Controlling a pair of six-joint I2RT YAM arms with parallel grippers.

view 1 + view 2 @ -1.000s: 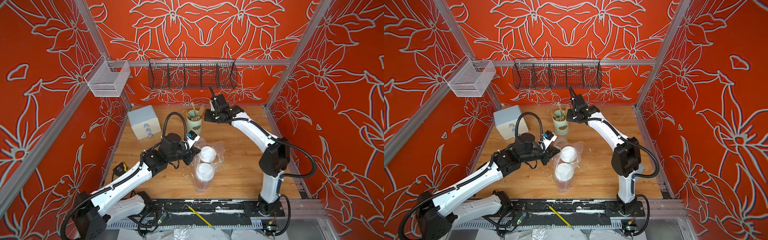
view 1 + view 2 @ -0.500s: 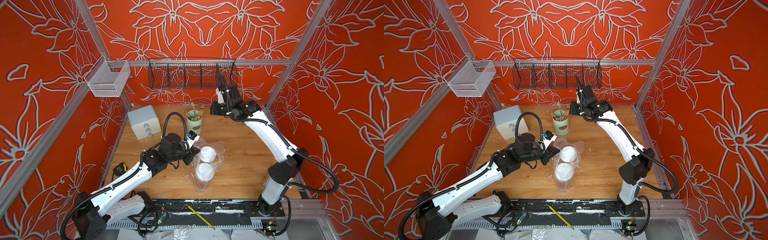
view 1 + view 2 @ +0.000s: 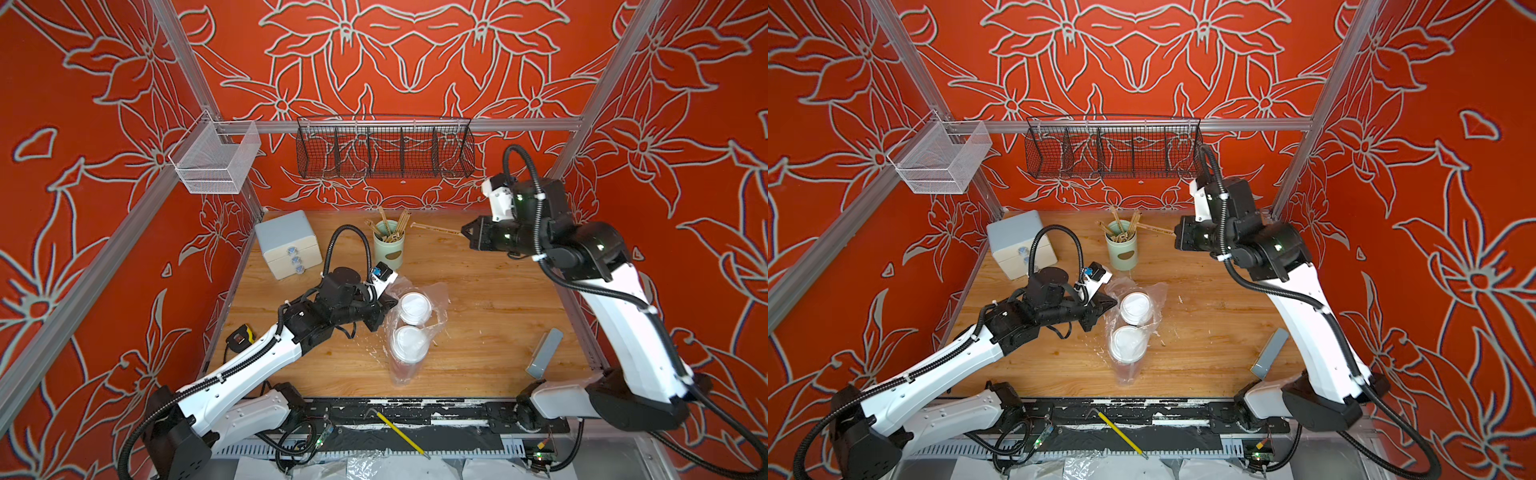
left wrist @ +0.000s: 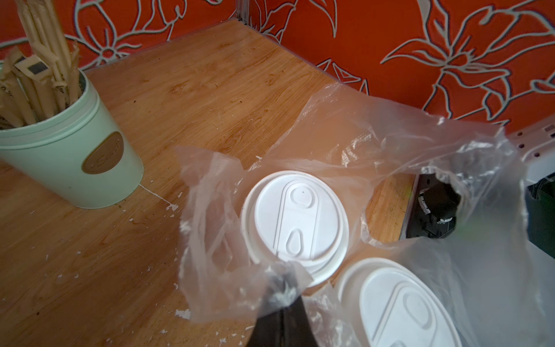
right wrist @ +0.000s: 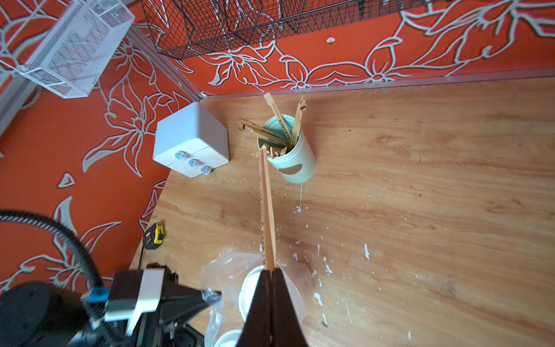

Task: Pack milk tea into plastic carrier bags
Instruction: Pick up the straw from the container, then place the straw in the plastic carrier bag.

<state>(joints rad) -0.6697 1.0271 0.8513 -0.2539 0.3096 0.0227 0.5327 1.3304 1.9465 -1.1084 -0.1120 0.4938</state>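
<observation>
The plastic bag (image 3: 437,294) stands mid-table with both milk tea cups (image 3: 414,308) upright inside, and your left gripper (image 3: 390,306) stays clenched on its left rim. Your right gripper (image 3: 464,231), grasping one stick (image 3: 436,228), has drawn it rightward out of the holder (image 3: 389,250), probably for the bag.

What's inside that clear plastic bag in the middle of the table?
A lidded cup and a second cup stand side by side inside the plastic bag. Only their white lids show; the cup bodies sit hidden beneath them, and what they hold cannot be seen.
</observation>
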